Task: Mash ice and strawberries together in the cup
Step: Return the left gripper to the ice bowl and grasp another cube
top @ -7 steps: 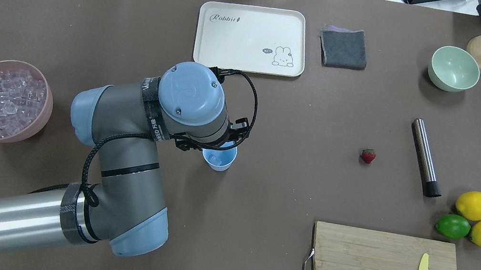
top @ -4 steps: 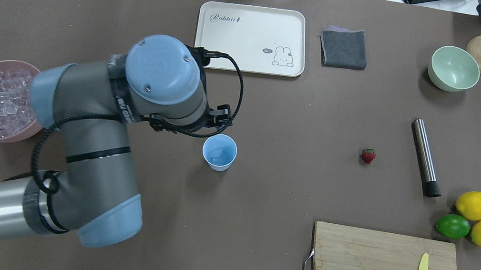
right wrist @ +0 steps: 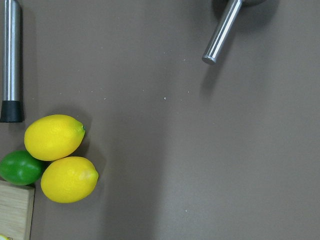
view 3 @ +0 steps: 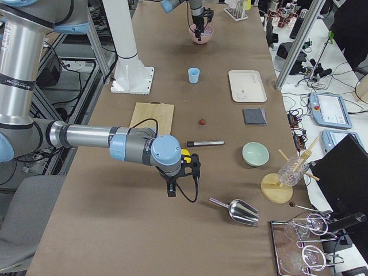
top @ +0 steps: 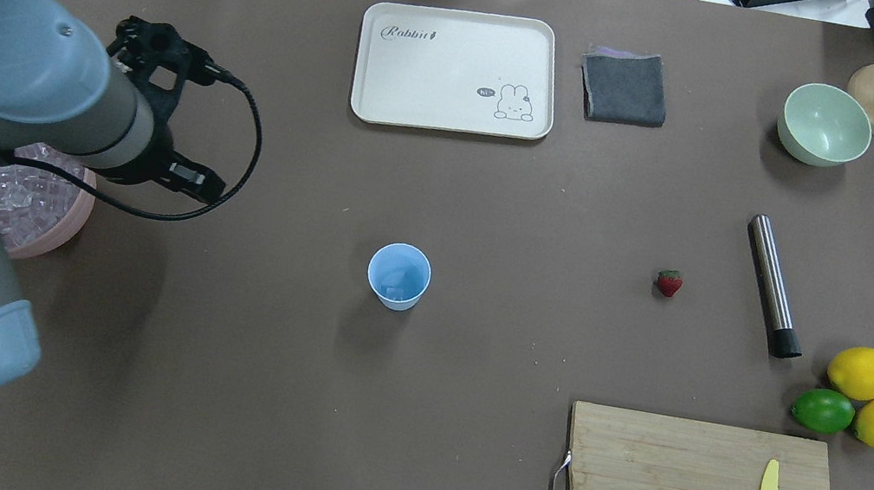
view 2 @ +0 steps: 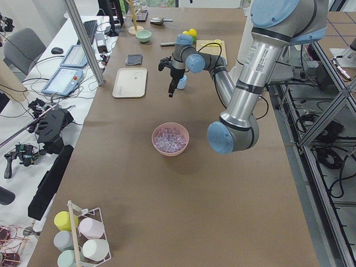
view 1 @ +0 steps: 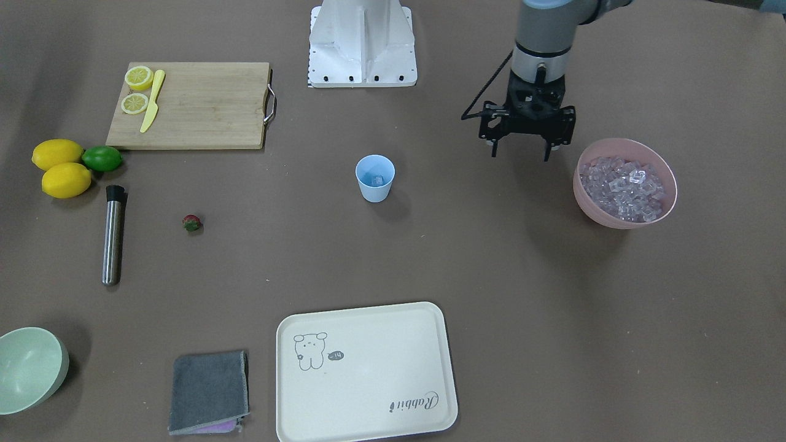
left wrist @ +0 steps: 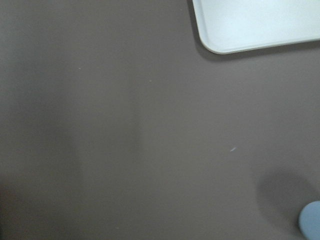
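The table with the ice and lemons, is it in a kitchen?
Most likely a robot lab, not a real kitchen. A big robot arm stands at the table, control screens sit on the bench beside it, and the ice and lemons look laid out for practice.

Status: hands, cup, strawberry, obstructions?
Left hand open, empty, beside the bowl of ice. Right hand near the lemons, open, empty. Cup holds ice; strawberry lies apart on the table. Nothing between them.
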Controlling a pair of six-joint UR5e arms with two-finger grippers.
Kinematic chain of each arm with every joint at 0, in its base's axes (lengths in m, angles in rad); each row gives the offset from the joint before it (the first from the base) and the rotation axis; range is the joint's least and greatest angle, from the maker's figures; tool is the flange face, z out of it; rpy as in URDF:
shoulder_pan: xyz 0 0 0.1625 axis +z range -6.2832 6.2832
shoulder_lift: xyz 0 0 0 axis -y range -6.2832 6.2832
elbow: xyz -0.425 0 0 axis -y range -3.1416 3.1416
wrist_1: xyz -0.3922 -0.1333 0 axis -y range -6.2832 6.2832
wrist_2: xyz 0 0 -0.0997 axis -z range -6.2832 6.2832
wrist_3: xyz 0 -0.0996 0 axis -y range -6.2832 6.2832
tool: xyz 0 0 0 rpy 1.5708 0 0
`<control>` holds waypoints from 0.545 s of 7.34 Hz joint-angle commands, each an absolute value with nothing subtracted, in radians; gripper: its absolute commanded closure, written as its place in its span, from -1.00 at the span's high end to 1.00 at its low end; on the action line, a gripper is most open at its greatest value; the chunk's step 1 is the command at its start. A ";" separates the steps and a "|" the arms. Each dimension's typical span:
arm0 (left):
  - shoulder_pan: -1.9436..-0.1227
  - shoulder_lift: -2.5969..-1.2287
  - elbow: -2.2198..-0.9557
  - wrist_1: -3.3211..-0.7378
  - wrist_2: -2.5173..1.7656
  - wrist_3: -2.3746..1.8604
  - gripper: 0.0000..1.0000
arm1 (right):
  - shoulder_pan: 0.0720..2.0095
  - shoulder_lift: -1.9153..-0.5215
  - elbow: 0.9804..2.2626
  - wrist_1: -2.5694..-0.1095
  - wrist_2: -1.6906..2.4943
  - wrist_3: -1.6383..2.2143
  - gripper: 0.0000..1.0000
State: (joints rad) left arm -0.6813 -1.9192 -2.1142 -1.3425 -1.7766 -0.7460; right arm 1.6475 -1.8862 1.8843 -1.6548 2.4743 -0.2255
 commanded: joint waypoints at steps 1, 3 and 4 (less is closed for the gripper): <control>-0.761 -1.716 -2.169 -1.426 -1.782 -0.495 0.85 | 1.647 -1.893 1.884 -1.654 2.483 -0.225 1.00; -0.794 -1.527 -2.088 -1.770 -1.811 -0.413 0.85 | 1.647 -1.908 1.884 -1.652 2.531 -0.225 1.00; -0.810 -1.531 -2.033 -1.788 -1.859 -0.388 0.84 | 1.647 -1.907 1.884 -1.652 2.531 -0.225 1.00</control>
